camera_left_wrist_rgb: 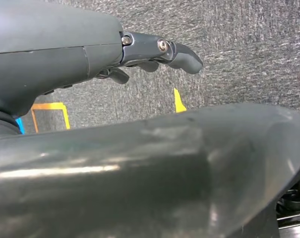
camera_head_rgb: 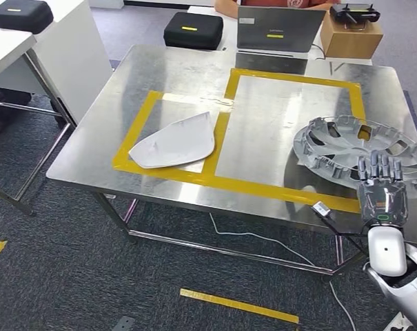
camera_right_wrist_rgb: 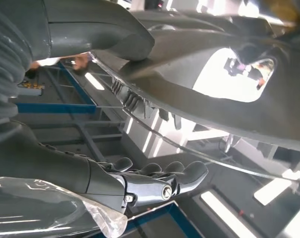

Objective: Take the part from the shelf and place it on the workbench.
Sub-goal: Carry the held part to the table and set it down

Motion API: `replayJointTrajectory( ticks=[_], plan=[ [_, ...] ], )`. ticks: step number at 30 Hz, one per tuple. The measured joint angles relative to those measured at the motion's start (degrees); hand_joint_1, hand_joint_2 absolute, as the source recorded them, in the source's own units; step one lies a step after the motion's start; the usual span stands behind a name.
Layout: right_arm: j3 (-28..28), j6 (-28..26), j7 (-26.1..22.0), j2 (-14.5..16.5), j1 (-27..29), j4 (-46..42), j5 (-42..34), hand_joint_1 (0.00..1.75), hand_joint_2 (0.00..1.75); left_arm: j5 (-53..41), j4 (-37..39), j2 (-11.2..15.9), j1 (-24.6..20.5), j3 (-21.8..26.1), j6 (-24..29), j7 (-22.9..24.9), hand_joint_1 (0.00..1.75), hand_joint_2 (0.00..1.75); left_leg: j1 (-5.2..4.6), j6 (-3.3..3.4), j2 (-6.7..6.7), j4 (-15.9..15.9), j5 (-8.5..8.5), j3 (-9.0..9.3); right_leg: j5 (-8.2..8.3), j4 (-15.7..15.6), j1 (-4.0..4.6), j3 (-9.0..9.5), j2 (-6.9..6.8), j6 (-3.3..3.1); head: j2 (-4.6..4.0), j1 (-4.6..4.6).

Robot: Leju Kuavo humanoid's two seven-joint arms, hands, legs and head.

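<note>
While tilted over the workbench's (camera_head_rgb: 143, 65) right near edge, partly across the yellow tape frame (camera_head_rgb: 224, 181), a grey spoked wheel cover (camera_head_rgb: 347, 141) held at its near rim by the right hand (camera_head_rgb: 382, 189), thumb above the rim and dark fingers (camera_right_wrist_rgb: 167, 179) beneath it in the right wrist view. Left of the wheel cover, flat inside the tape frame's smaller rectangle and well apart, a white panel (camera_head_rgb: 177, 141). Left hand (camera_left_wrist_rgb: 103, 59) over grey carpet with fingers stretched out, gripping nothing.
</note>
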Motion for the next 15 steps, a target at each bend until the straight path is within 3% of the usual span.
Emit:
replayJointTrajectory(
  ticks=[4,8,15],
  plan=[
    [1.35,-1.55,0.00,-0.01,-1.03,0.00,0.00,0.00,1.75,-0.13,0.00,0.00,-0.01,0.01,-0.06,0.00,0.00,0.00,0.00,0.00,0.00,0.00,0.00,0.01,0.00,0.00,0.00,-0.01,0.02,0.00,0.00,-0.01],
    [8.27,-7.76,0.00,-0.07,-6.35,0.00,0.00,0.00,1.75,-0.80,0.00,0.00,-0.21,-0.01,-0.81,0.03,0.00,0.00,0.00,0.00,0.01,0.00,0.00,0.04,0.00,0.00,0.01,-0.01,0.04,0.00,0.00,0.00],
    [11.20,-7.88,0.00,-0.24,-7.62,0.00,-0.02,0.00,1.75,-0.82,0.00,0.02,-0.24,-0.01,-0.79,0.08,0.00,0.00,0.00,0.00,0.01,0.01,0.00,0.03,0.00,0.00,0.00,0.00,0.04,0.00,0.00,0.00]
  ],
)
